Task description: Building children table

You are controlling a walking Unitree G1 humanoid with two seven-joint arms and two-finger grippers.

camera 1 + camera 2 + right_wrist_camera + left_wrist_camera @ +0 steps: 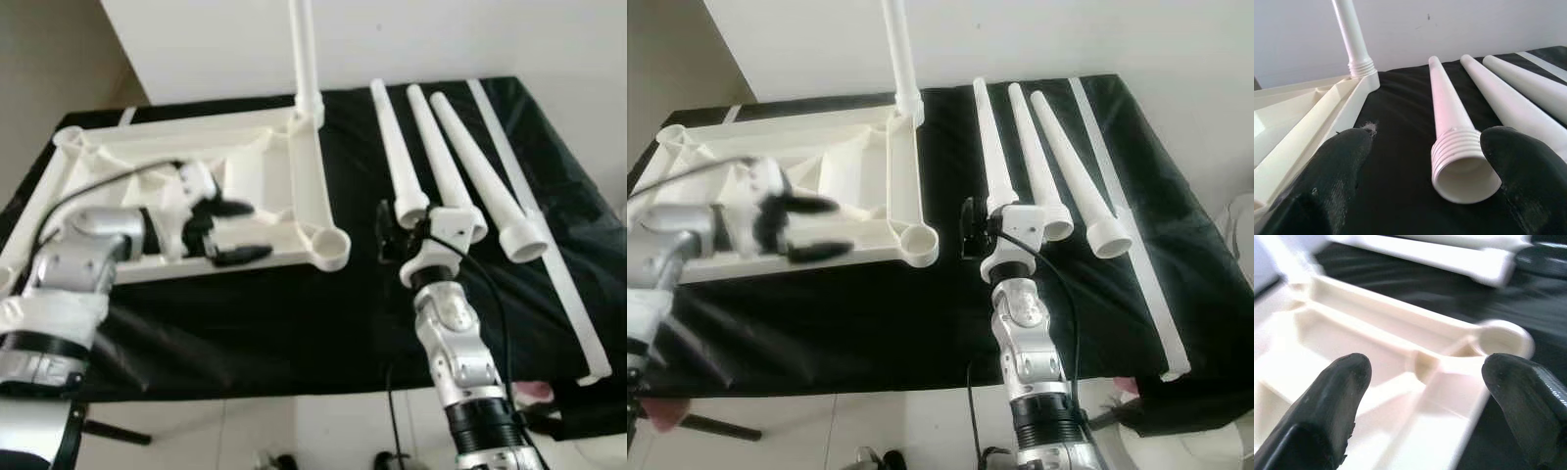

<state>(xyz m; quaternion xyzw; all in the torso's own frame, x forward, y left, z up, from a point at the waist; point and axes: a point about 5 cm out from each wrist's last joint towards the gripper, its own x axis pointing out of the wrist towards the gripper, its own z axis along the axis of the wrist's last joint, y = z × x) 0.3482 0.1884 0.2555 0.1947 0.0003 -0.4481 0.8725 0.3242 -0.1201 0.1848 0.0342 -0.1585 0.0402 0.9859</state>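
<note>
Right gripper (1420, 161) is sitting low over the black cloth (245, 323), fingers (1327, 186) spread wide, nothing between them, and the threaded end of the nearest leg (1452, 132) is lying just off one fingertip. Two more legs (490, 191) are lying side by side next to it, wide ends toward the robot, with a long white strip (549, 245) running along the cloth's right side.

Over on the left, the left gripper (230, 232) is hovering above the near edge of the upturned tabletop (284, 186), fingers (1327, 406) parted and empty, pointing toward the near-right corner socket (331, 245). The wrist view is blurring there. One leg (304, 54) is standing upright, screwed into the far-right corner of the tabletop. The tabletop is lying underside up on the cloth's left half, well apart from the loose legs.
</note>
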